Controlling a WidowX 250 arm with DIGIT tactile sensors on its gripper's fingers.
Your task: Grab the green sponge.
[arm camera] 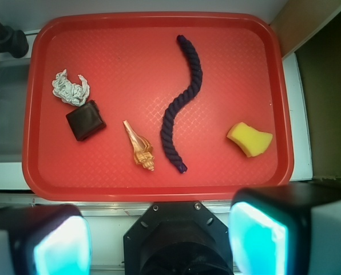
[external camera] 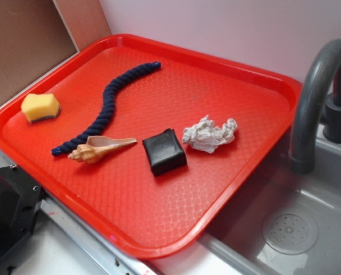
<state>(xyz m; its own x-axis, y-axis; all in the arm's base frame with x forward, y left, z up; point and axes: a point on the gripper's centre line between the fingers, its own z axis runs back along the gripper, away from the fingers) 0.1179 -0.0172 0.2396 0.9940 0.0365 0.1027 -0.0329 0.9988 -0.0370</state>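
Observation:
The green sponge (external camera: 40, 107) is a small yellow foam piece with notched sides and a thin dark layer beneath. It lies at the left end of the red tray (external camera: 159, 226). In the wrist view the sponge (arm camera: 249, 138) lies at the tray's right side. My gripper (arm camera: 159, 240) is high above, off the tray's near edge, with its jaws wide apart and empty. Its fingers (arm camera: 256, 240) show blurred at the bottom of the wrist view. The gripper is out of the exterior view.
On the tray lie a dark blue rope (external camera: 104, 109), a tan seashell (external camera: 99, 150), a black squarish block (external camera: 165, 151) and a crumpled white rag (external camera: 209, 134). A grey sink (external camera: 290, 229) with a tap (external camera: 316, 97) is to the right. A black robot base (arm camera: 173, 240) sits below the tray's near edge.

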